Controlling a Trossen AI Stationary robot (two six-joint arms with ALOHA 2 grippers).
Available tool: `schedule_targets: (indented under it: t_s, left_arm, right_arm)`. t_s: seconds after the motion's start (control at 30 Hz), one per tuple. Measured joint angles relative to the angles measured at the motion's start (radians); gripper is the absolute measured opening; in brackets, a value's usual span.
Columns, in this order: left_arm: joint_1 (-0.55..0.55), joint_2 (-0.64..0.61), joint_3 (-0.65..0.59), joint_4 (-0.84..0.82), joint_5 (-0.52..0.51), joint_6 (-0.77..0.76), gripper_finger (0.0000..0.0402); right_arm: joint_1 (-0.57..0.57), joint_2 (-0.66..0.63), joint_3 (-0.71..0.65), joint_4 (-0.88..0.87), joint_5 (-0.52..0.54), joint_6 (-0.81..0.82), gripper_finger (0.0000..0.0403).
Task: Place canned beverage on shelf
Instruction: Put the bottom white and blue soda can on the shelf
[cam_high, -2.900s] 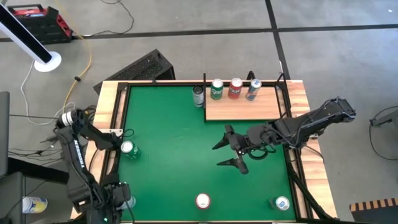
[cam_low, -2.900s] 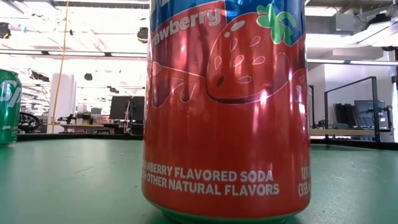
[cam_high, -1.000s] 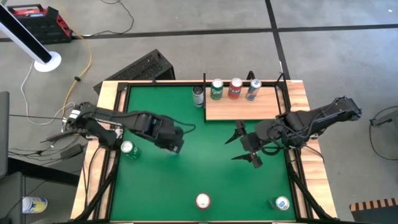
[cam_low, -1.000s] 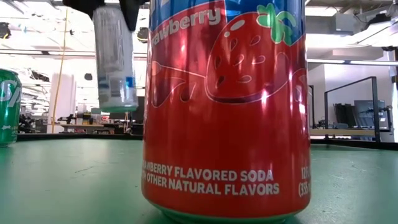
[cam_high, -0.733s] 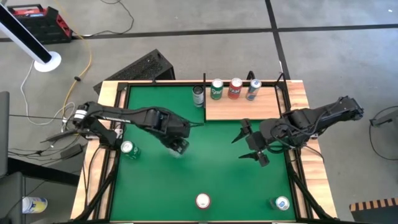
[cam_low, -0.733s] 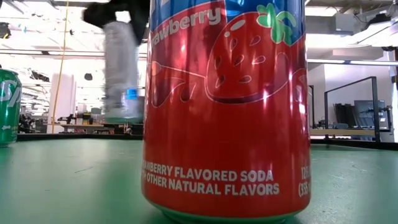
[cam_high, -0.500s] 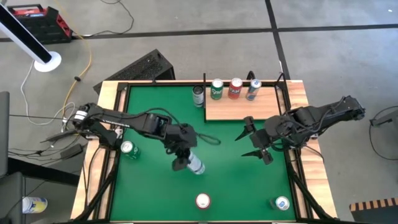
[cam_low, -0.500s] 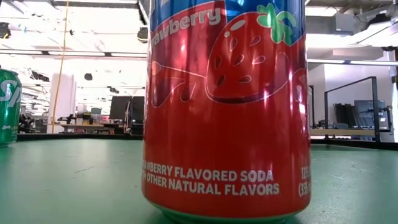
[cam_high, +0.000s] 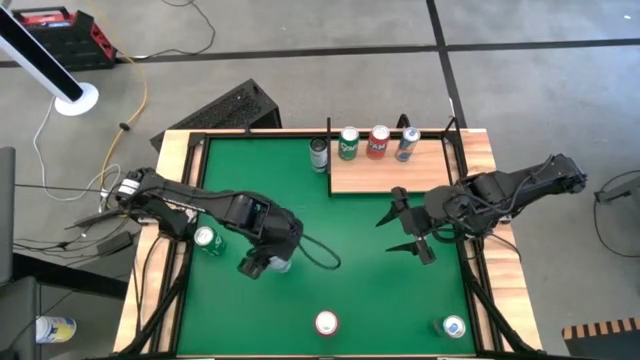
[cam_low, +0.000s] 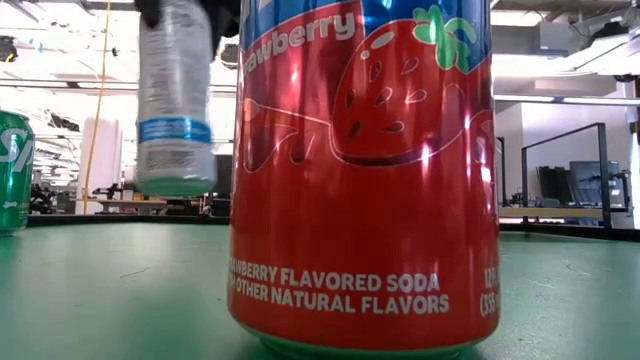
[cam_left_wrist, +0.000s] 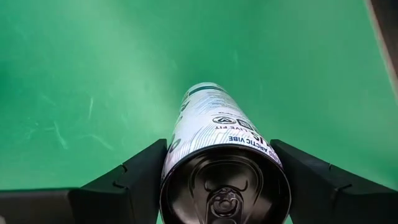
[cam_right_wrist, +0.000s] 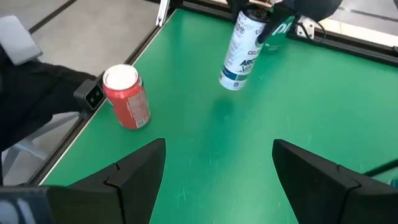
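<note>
We are mid-carry: our left gripper (cam_left_wrist: 227, 186) clamps the white can (cam_low: 175, 110) above the green table, well short of the shelf (cam_high: 390, 170). Our right gripper (cam_high: 405, 225) waits, fingers wide. Next we must swing toward a free shelf spot.

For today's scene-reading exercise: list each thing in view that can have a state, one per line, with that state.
Left gripper: shut on the white can, over the green table.
White can: held, lifted off the table.
Right gripper: open, empty, just before the shelf.
Shelf: three cans standing along its back edge.
Red can: upright on the table.
</note>
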Motion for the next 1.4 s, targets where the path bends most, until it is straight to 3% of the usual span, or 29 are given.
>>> schedule_targets:
  t_s: [0.2, 0.67, 0.9, 1.13, 1.4]
  left_arm:
    - [-0.066, 0.0, 0.0, -0.041, -0.06, 0.174, 0.0246]
    - [-0.177, 0.11, -0.002, -0.04, -0.028, 0.25, 0.0251]
    - [-0.197, 0.129, 0.001, -0.004, -0.036, 0.173, 0.0256]
    - [-0.191, 0.128, 0.0, -0.003, -0.043, 0.074, 0.0291]
    - [-0.19, 0.128, 0.019, -0.031, -0.03, 0.055, 0.0308]
  right_arm:
    - [-0.001, 0.029, 0.0, 0.089, 0.0, 0.008, 0.0319]
    - [-0.021, 0.091, 0.0, 0.196, 0.005, 0.036, 0.0319]
    - [-0.021, 0.096, 0.0, 0.196, 0.005, 0.036, 0.0319]
    - [-0.021, 0.094, 0.0, 0.179, 0.005, 0.035, 0.0319]
    - [-0.021, 0.094, 0.0, 0.171, 0.005, 0.035, 0.0319]
